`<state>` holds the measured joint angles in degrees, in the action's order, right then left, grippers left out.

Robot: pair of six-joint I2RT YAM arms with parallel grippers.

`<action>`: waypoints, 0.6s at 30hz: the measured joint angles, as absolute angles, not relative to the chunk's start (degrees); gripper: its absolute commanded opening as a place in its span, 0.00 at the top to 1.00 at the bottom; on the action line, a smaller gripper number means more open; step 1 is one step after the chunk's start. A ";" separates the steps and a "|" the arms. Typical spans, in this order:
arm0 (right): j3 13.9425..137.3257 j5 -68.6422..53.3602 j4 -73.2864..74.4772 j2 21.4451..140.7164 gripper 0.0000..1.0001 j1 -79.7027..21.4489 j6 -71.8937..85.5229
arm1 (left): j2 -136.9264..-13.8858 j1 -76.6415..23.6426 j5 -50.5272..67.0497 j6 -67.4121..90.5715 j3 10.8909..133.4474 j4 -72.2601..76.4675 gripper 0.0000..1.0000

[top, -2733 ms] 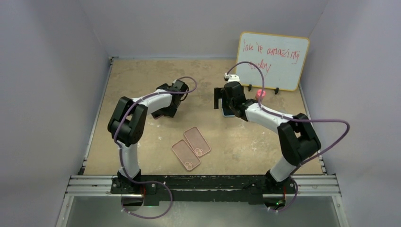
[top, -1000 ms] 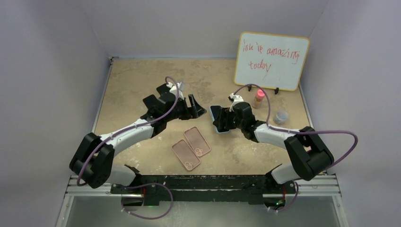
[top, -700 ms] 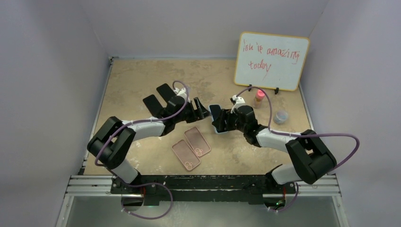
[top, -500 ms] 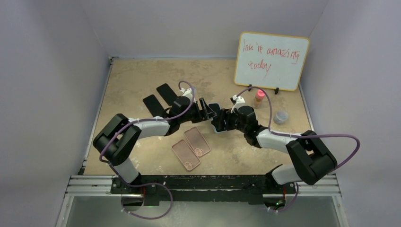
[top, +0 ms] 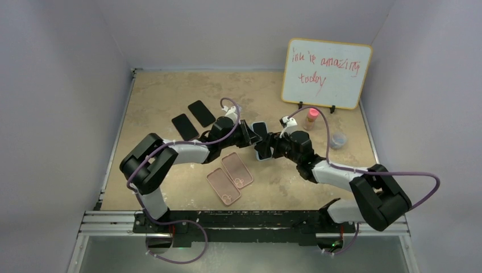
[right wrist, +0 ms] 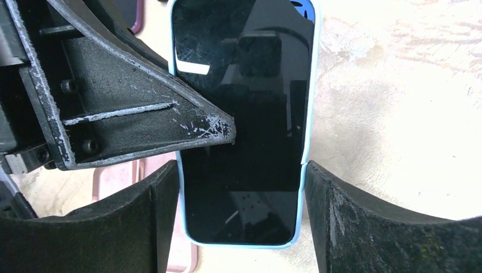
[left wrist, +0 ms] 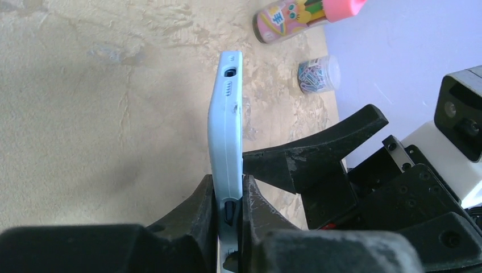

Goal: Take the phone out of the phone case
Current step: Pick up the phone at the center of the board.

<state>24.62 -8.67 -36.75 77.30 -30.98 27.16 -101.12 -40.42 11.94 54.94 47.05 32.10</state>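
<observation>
**Two robot grippers hold one cased phone at mid-table**

In the overhead view, two black phones (top: 183, 125) lie left of centre and two empty pink cases (top: 230, 177) lie lower centre. The left gripper (top: 250, 135) and right gripper (top: 266, 149) meet at centre on the phone case (top: 260, 128). How they grip it is hidden from above. The left wrist view shows the pale blue case edge-on, with the left jaws clamped tight across its front and back. The right wrist view shows the phone (right wrist: 244, 102), dark screen up, seated in the case. The right jaws are spread wide and press on both long edges.
</observation>
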 measured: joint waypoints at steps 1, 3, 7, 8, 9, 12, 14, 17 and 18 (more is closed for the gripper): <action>24.43 -8.78 -36.88 76.75 0.61 -31.00 27.09 | -100.73 -40.53 11.94 54.57 47.05 32.08 1.00; 23.83 -8.93 -37.45 75.24 0.49 -31.00 27.07 | -99.83 -40.47 12.27 53.89 47.00 32.23 1.00; 22.24 -10.00 -39.40 70.67 0.32 -31.00 27.16 | -96.23 -39.66 13.82 52.05 44.93 34.26 1.00; 21.89 -10.28 -39.75 69.49 0.26 -31.00 27.29 | -95.15 -39.09 14.46 51.59 43.88 34.94 1.00; 21.47 -10.68 -40.38 67.90 0.18 -31.00 27.38 | -93.86 -38.33 14.79 51.37 42.44 35.66 1.00; 20.43 -11.77 -42.54 63.07 0.01 -31.03 27.97 | -90.96 -34.79 16.10 51.42 38.17 37.28 1.00; 19.66 -11.94 -43.83 60.47 0.01 -31.03 28.84 | -89.38 -32.73 16.93 51.55 35.92 37.67 1.00; 18.46 -12.64 -46.57 58.19 0.01 -31.03 30.15 | -86.52 -30.76 17.69 52.42 32.93 39.03 1.00; 18.06 -12.91 -47.59 58.06 0.01 -31.03 30.55 | -85.60 -30.65 17.85 52.84 32.32 39.44 1.00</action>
